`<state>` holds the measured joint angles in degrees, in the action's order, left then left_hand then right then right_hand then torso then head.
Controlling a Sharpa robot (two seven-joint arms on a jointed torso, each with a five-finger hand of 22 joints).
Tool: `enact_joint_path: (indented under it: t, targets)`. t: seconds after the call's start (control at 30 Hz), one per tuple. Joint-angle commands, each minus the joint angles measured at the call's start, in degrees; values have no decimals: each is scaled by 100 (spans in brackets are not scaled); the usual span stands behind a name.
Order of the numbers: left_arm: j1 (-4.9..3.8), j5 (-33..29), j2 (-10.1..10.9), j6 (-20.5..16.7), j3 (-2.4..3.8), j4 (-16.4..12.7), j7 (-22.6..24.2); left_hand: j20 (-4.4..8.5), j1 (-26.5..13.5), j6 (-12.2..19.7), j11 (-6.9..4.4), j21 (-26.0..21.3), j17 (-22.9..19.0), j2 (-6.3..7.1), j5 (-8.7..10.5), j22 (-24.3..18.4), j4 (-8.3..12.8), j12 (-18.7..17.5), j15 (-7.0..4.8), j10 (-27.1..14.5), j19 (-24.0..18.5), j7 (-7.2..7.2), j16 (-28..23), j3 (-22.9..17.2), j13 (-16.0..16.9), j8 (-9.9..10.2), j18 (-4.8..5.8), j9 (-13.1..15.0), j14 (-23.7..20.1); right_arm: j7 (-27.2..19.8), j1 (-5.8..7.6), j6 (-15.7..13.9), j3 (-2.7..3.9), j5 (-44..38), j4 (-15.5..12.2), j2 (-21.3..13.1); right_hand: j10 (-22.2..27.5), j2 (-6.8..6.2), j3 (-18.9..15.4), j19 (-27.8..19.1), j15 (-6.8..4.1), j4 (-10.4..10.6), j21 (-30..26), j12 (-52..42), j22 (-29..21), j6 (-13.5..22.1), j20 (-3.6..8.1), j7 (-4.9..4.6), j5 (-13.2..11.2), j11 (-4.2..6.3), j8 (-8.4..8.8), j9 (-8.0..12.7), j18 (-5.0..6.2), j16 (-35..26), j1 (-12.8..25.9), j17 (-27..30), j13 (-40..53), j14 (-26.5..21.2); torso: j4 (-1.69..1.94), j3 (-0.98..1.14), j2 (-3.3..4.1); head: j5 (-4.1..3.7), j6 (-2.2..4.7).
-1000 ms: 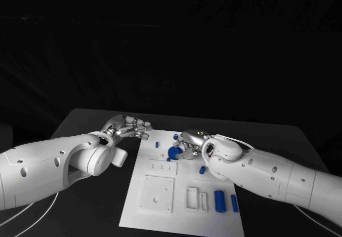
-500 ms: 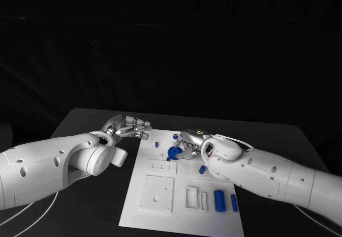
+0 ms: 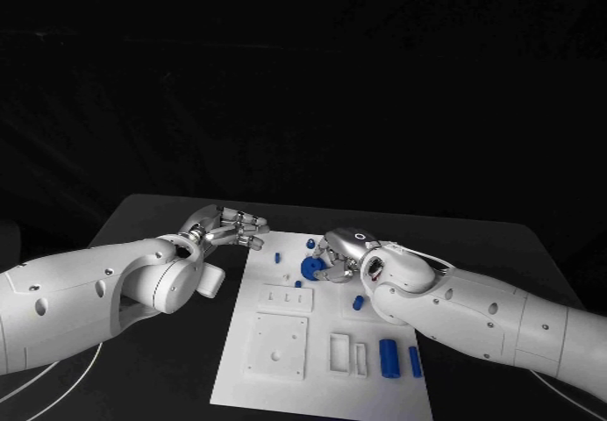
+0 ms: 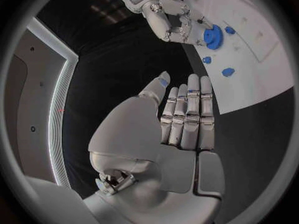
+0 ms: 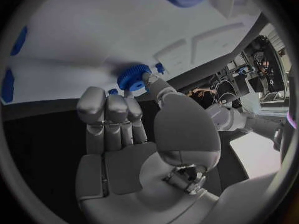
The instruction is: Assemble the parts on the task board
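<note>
The white task board (image 3: 285, 351) lies in the middle of the table. At its far end stands a blue gear (image 3: 308, 269), also in the left wrist view (image 4: 214, 36) and the right wrist view (image 5: 131, 77). My right hand (image 3: 335, 261) pinches the gear between thumb and fingertips (image 5: 147, 78) just above the board. My left hand (image 3: 229, 224) hovers off the board's far left corner, its fingers (image 4: 187, 117) straight, side by side and holding nothing. Two blue cylinders (image 3: 389, 358) lie near the board's right edge.
Small blue pegs (image 3: 278, 257) stand or lie near the gear, and another blue piece (image 3: 360, 302) lies beside my right forearm. White raised blocks with slots (image 3: 281, 342) take up the board's middle. The black table (image 3: 152, 219) surrounds the board.
My right forearm has shifted slightly toward the right while the hand stays on the gear. The left hand has not moved.
</note>
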<state>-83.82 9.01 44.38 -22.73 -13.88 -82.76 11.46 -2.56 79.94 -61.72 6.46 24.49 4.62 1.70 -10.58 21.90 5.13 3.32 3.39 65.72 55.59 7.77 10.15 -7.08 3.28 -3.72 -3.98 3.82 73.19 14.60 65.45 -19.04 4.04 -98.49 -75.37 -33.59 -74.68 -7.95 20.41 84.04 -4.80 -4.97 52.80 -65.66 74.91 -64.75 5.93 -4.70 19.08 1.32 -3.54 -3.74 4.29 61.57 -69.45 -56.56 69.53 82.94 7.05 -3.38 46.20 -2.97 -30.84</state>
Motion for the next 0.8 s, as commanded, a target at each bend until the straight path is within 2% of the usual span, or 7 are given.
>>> enact_joint_path:
  t: [0.03,0.47,0.63,0.8]
  targets:
    - [-3,20,-11,82,4,-1,30,4,15,48,8,-25,-6,-7,2,9,40,5,23,-41,14,-6,-10,-6,8,10,-18,0,-24,107,-4,-462,17,-162,-104,-61,-32,-48,19,279,-41,39,23,-19,659,-220,43,66,-35,16,-3,2,-12,27,-36,-11,12,-15,-3,0,0,6,9]
    - [-2,23,0,75,4,5,31,5,13,57,9,-18,-7,-11,-5,23,53,5,23,-42,9,-3,-10,-12,8,11,-20,0,-23,94,-5,-787,55,-208,-208,-98,-36,-83,49,280,-43,57,28,-12,659,-230,44,68,-36,18,-2,2,-6,29,-47,-13,15,-16,3,-4,6,-9,24]
    - [-2,28,-1,74,4,4,31,5,13,57,9,-18,-7,-11,-5,23,53,5,23,-42,9,-3,-10,-12,8,11,-20,0,-23,124,-5,-775,57,-247,-88,-9,-31,-101,71,279,-41,77,39,2,662,-221,41,64,-59,16,-3,2,-5,20,-50,-2,10,-17,3,-14,3,-11,20]
    - [-2,36,-15,79,4,5,30,5,13,57,9,-18,-7,-11,-5,23,53,5,23,-42,9,-3,-10,-12,8,11,-20,0,-23,147,-4,-656,58,-272,164,163,-32,-111,79,280,-39,88,50,4,664,-212,39,62,-99,14,-2,3,-7,20,-49,-2,11,-17,17,-15,7,-20,17]
